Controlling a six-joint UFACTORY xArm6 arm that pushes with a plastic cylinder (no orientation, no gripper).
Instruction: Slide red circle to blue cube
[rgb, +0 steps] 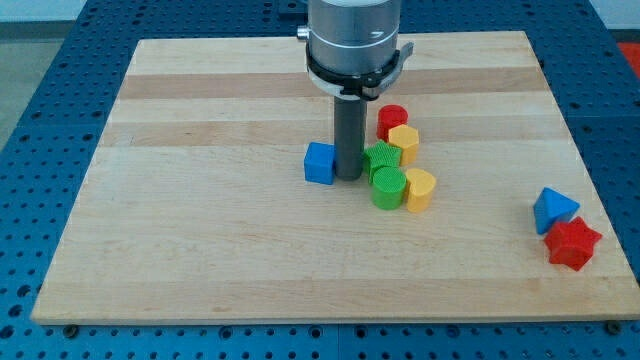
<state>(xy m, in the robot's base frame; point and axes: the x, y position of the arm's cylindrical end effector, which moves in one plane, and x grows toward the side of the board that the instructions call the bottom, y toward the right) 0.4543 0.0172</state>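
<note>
End effector tip (348, 177) upright beside blue cube (320, 163)

My arm ends in a pale grey, ribbed metal cylinder ringed by a black collar with small side tabs, perhaps clamp ears. Below it hangs a straight dark grey rod down to my tip (348, 178).

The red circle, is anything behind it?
Behind the red circle, toward the view's top, only bare board shows. The yellow block covers its lower front. My tip stands near the view's middle, between the blue cube and green blocks.
</note>
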